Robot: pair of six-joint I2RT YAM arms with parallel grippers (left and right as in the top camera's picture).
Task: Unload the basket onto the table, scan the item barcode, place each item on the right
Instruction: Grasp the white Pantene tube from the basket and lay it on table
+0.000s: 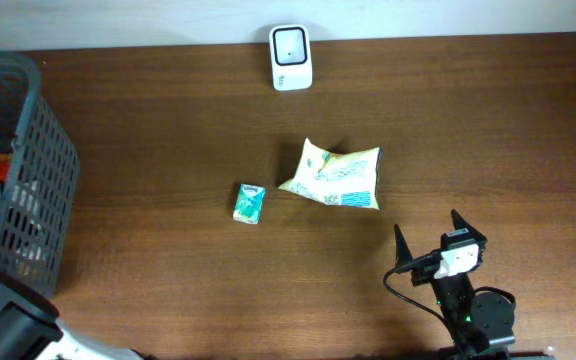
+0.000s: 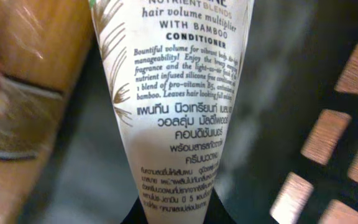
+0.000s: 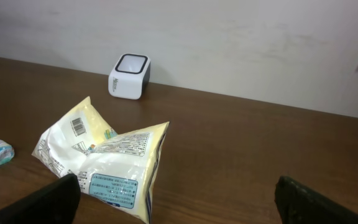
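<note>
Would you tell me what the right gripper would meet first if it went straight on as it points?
Probably the wall at the back: the right gripper points nearly level and would likely pass clear of the snack bag, left of centre. Dead centre looks clear, though depth is unclear.

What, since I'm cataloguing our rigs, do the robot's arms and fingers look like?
The right arm is black, with a white block at the wrist, a looping black cable and tapered black fingers. The left arm shows black and white casing.
</note>
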